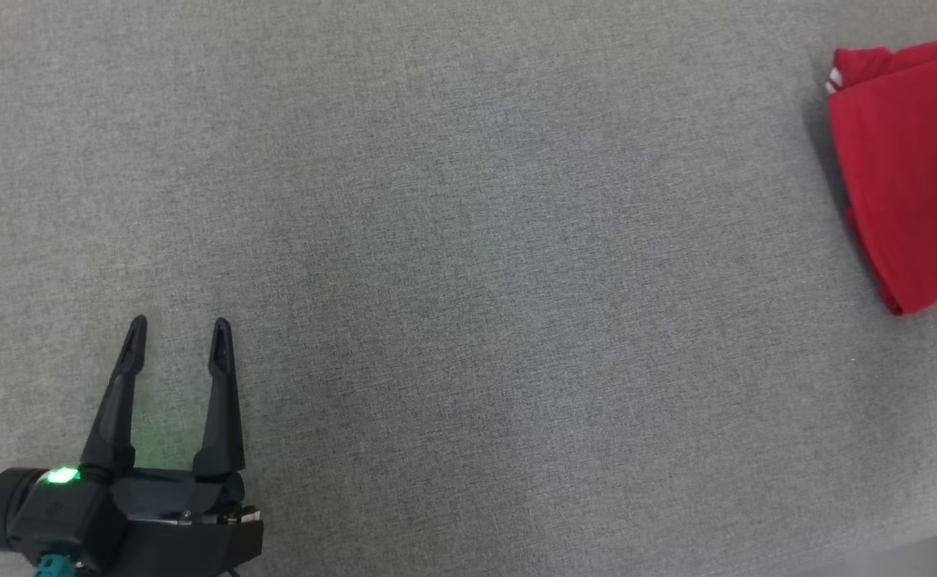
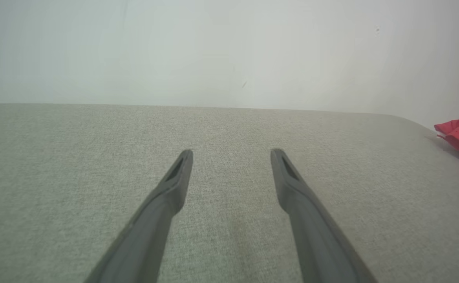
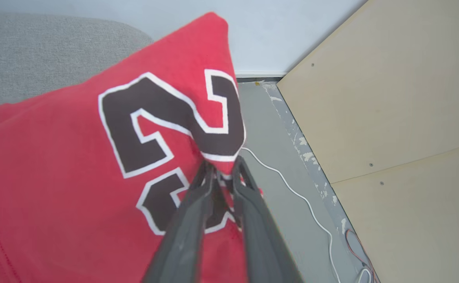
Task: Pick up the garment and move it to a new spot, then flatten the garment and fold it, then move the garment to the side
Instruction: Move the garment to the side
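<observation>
At the far right of the grey surface (image 1: 468, 280) we see the red garment (image 1: 909, 176), folded. Our right gripper (image 3: 221, 167) has its fingers a narrow gap apart with the garment's edge between the tips; whether they pinch it we cannot tell. Our left gripper (image 1: 179, 322) hangs wide open and empty, near left.

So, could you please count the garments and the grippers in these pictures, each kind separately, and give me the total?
Garments: 1, the red garment
Grippers: 2, the left gripper and the right gripper
Total: 3
</observation>
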{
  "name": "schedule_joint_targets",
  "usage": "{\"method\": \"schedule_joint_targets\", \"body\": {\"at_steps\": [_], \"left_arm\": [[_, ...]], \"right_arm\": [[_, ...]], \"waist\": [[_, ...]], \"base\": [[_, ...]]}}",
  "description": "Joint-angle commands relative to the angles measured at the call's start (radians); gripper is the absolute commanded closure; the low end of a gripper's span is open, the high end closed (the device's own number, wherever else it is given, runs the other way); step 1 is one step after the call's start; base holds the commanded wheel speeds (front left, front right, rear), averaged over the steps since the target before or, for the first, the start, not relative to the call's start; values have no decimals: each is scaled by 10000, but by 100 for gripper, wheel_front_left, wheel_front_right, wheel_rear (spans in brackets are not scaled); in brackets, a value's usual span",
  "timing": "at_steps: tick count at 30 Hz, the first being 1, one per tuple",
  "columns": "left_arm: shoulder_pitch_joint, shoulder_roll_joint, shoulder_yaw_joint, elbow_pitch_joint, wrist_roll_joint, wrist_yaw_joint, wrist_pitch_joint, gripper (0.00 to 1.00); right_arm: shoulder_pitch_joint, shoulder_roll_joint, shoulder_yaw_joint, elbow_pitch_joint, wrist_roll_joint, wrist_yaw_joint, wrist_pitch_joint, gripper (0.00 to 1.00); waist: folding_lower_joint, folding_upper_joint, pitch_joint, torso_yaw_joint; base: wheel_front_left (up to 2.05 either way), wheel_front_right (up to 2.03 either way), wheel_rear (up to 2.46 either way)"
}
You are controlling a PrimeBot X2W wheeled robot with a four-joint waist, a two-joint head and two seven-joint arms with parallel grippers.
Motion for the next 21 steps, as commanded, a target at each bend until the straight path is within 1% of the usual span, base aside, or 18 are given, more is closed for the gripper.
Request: {"method": "schedule_joint_targets", "body": {"at_steps": [1,2,4,11,14,17,21], "left_arm": [[-129,52,11,-84,-75,14,-28,0],[-75,127,-45,-39,-37,14,-26,0],[-41,113,6,-78,-104,16,-28,0],[146,-1,256,-269,-248,15,-28,0],[256,-77,320,-226,-336,15,-26,0],[415,-172,465,-120,-478,18,-26,0],[620,-282,758,59,-600,16,-26,0]], "right_arm": [[100,32,27,-102,-47,-29,-39,0],[117,95,51,-171,-49,-29,-40,0],[239,203,62,-304,-133,-29,48,0],[707,497,202,-824,130,-29,146,0],[1060,608,372,-1050,330,-29,-49,0],[1482,796,632,-1336,756,-29,-510,0],[2161,1240,932,-1790,1531,-29,-1767,0]], "waist": [[0,-1,-40,-27],[0,-1,-66,-39],[0,-1,-132,-60],[0,-1,-506,-78],[0,-1,-814,-22],[0,-1,-1162,53],[0,-1,-1708,197]], "base": [[0,0,0],[0,0,0],[0,0,0],[0,0,0],[0,0,0],[0,0,0],[0,0,0]]}}
